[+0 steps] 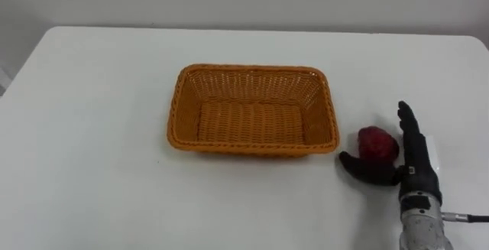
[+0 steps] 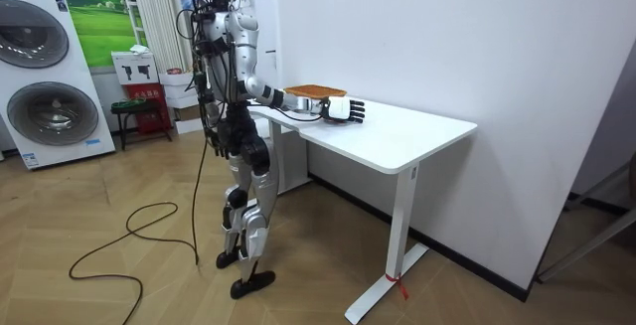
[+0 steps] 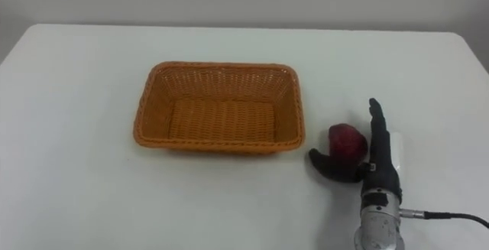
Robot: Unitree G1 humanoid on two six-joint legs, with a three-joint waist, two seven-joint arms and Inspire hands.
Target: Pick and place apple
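white table (image 2: 397,141), wooden floor (image 2: 149,285)

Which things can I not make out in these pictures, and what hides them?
1. Eye views: whether the right hand touches the apple; its thumb covers the apple's lower edge.
2. Room view: the basket's inside, hidden by its wall.
3. Eye views: the table's near edge, cut off by the picture's bottom edge.

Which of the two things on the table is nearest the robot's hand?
The red apple, beside the open right hand; the wicker basket stands farther left.
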